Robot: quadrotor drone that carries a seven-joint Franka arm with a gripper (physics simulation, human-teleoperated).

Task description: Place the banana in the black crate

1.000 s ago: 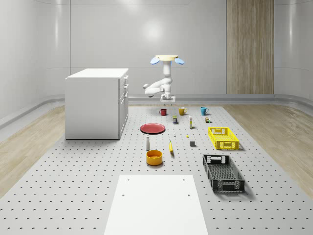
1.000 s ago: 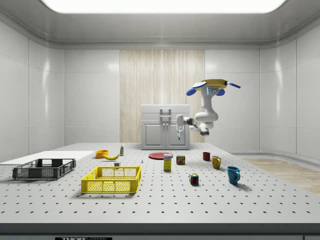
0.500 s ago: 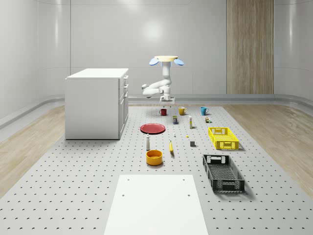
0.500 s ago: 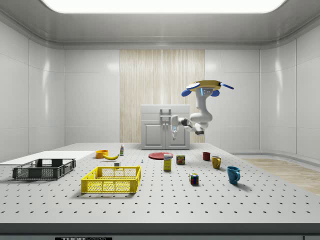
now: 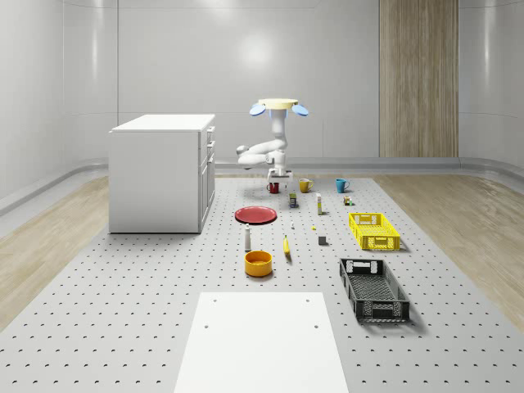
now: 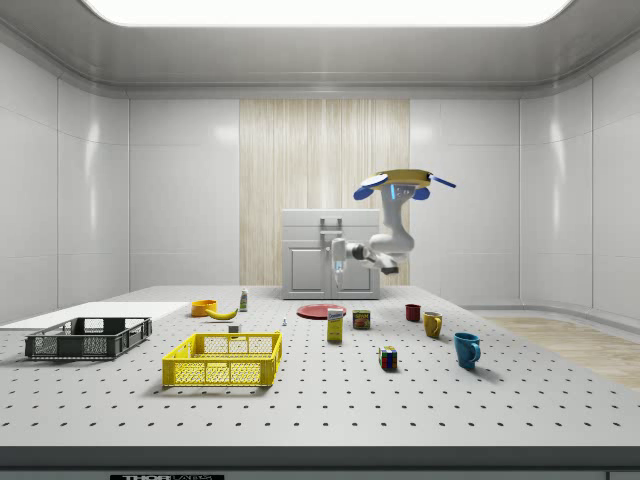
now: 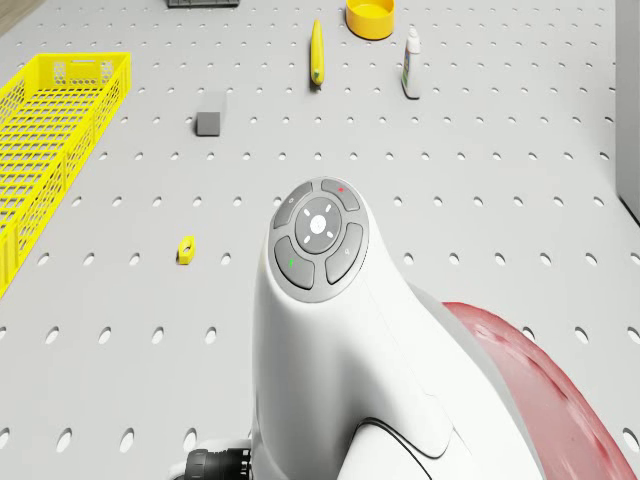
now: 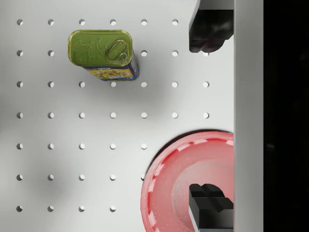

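Note:
The yellow banana (image 5: pixel 286 246) lies on the perforated table between the orange bowl and a small grey block, also visible as banana (image 6: pixel 221 313) and banana (image 7: pixel 316 50). The black crate (image 5: pixel 363 266) stands empty nearer the whole-scene view's front right, seen again as crate (image 6: pixel 88 345). The drone (image 5: pixel 278 105) hovers high over the table's far middle. Its arm hangs down, and my gripper (image 5: pixel 278 174) points downward well above the table, far from the banana. In the wrist view my gripper (image 8: pixel 208 118) is open with nothing between its fingers (image 8: pixel 207 31), over the red plate's (image 8: pixel 183 188) edge.
A green-topped can (image 8: pixel 104 53) stands beside the red plate (image 5: pixel 256 214). A white cabinet (image 5: pixel 164 172) is at the whole-scene view's left. A yellow crate (image 5: pixel 373 230), orange bowl (image 5: pixel 258 262), white bottle (image 5: pixel 247 237), mugs (image 5: pixel 304 186) and a white sheet (image 5: pixel 262 344) share the table.
The drone and arm have drifted toward the side view's left and dropped a little. The gripper now hangs lower, nearer the red plate. The objects on the table have not moved.

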